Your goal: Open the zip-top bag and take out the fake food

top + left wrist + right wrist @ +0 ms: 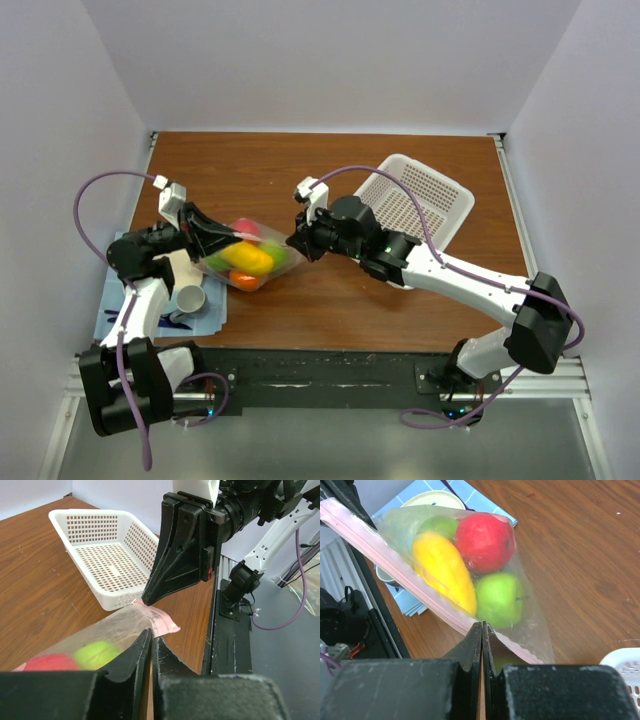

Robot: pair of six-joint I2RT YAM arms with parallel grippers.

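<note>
Plastic bag (pixel 255 265) clamped at its zip (pixel 385 556) by left gripper (pixel 152 638) and right gripper (pixel 482 628) — seemingly opposite lips — peel apart gently.

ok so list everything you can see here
bag: 1, clear with pink zip strip, held between both grippers
red apple: 1, red, in the bag
yellow fruit: 1, yellow, in the bag
green apples: 2, green, in the bag
orange fruit: 1, orange, in the bag
basket: 1, white, far right of table
cloth: 1, blue, near left of table
plate: 1, beige, on the cloth
cup: 1, white, on the cloth
table: 1, brown wood
left gripper: 1, black, shut on the bag's left end
right gripper: 1, black, shut on the bag's right end
</note>
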